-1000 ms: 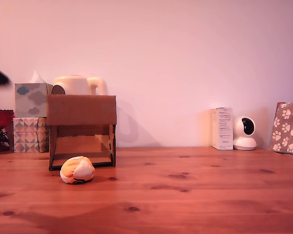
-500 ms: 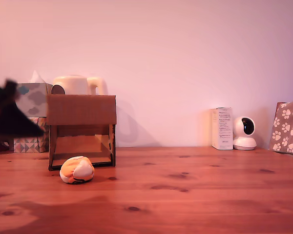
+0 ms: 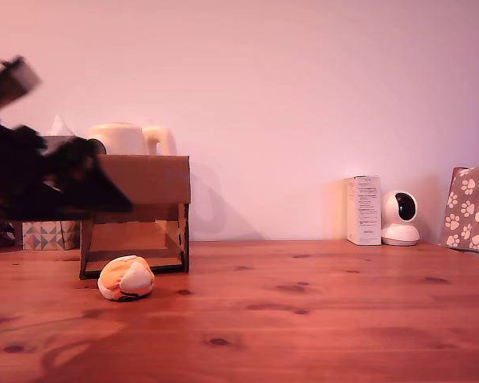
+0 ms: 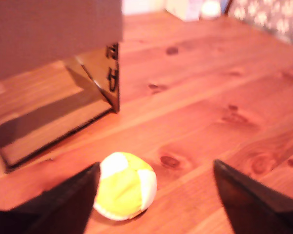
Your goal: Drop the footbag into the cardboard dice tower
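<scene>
One arm: the gripper [image 4: 154, 195] hangs above the wooden table [image 3: 319, 311], wide open, holding nothing.
Ball: the footbag [image 3: 126, 278] lies on the table, just in front of the cardboard dice tower [image 3: 134, 214], near its cut-out bottom.
Seen from the wrist: the ball [image 4: 124, 185] sits between the two dark fingers [image 4: 63, 200], close to one of them and well apart from the other.
Clock place: in the exterior view the ball is at about 6 o'clock from the tower front, and the blurry arm comes in from 9 o'clock.
Step in hand: getting down to the ball to grab it — my guess.
How to do it well: shift so the ball is in the middle of the gap, go straight down, then squeeze gently.
Ball feel: round, soft, made of yellow, orange and white patches — it looks squashy.
Tower: brown card, boxy, flat plain front, dark edges, a ramp inside.
Table: smooth wood with dark knots.
</scene>
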{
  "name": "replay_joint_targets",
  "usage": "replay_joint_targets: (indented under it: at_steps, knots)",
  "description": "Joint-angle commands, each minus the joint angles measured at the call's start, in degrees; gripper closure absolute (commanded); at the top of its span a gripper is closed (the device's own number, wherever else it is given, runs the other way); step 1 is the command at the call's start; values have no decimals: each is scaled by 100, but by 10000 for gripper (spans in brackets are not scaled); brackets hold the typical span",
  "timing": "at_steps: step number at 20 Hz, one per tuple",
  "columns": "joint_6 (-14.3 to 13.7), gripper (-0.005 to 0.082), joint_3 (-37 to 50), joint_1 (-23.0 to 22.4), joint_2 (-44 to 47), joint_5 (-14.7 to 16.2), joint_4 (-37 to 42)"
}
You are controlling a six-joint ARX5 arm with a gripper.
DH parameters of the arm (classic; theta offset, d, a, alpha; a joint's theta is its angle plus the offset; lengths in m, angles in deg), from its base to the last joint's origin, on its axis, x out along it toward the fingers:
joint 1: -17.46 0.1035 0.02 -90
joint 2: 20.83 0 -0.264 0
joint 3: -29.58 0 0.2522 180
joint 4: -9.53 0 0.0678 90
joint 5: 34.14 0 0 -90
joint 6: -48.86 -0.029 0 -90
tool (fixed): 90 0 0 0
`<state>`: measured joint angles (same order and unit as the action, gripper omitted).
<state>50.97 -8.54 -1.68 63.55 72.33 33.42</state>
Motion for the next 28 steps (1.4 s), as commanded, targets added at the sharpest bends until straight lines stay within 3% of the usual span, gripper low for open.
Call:
replay_joint_targets:
  at_steps: [1,7,13,14,15,18,19,23,28]
  knots:
    - [-116,25,-122,-15,315,2,7]
    - [-411,25,-769,-15,1464,-57,-35]
    - [-413,29,-1141,-15,2186,-68,-37]
    - [-411,65,-1150,-15,2201,-68,-37]
    - [-411,154,-1150,-15,2201,-66,-35]
    - [-409,551,-1152,-15,2179,-59,-59]
    - [-409,604,-1152,-15,2168,-50,-94]
    - [-407,610,-1152,-15,1851,-39,-710]
    - [-363,610,-1152,-15,627,-24,-2035]
